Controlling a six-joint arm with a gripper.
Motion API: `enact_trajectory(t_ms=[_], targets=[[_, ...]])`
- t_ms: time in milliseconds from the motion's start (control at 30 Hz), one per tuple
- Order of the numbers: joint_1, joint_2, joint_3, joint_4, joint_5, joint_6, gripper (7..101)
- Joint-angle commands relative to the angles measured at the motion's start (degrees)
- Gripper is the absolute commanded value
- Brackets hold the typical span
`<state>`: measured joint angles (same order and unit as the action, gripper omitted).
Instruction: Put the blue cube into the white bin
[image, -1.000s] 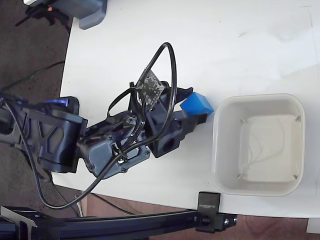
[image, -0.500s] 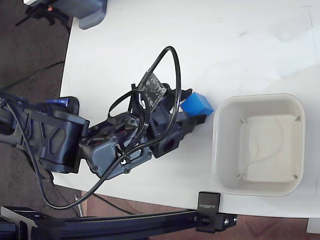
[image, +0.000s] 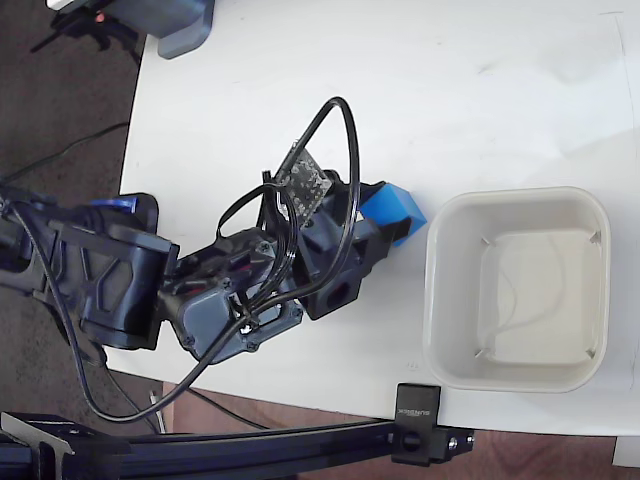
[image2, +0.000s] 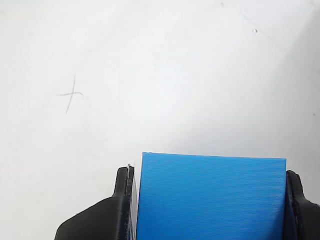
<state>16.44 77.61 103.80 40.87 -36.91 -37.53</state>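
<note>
Black arm (image: 200, 290), looping black cables (image: 340, 170)

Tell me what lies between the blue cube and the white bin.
Nothing: in the fixed view only a bare strip of white table separates the blue cube, held in the hand, from the white bin.

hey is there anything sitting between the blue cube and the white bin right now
Nothing visible does. In the fixed view the gripper holds the blue cube just left of the white bin, and only a narrow strip of bare white table lies between them. The bin looks empty inside.
</note>
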Motion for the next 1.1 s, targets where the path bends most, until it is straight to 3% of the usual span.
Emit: enact_trajectory(t_ms=[33, 233, 400, 600, 700, 800, 1100], targets=[[0.5, 1.7, -2.0, -0.9, 0.4, 0.3, 58.6], [-0.2, 4.4, -3.0, 0.4, 3.2, 3.6, 56.5], [-2.1, 12.5, -4.6, 5.2, 8.3, 9.4, 54.3], [-5.7, 17.9, -14.4, 13.2, 18.5, 17.8, 54.3], [-7.5, 15.7, -21.7, 13.8, 24.0, 23.5, 55.6], [-7.7, 11.0, -28.3, 11.7, 27.3, 27.5, 55.6], [-4.4, -0.2, -32.2, -2.9, 27.4, 32.5, 58.6]])
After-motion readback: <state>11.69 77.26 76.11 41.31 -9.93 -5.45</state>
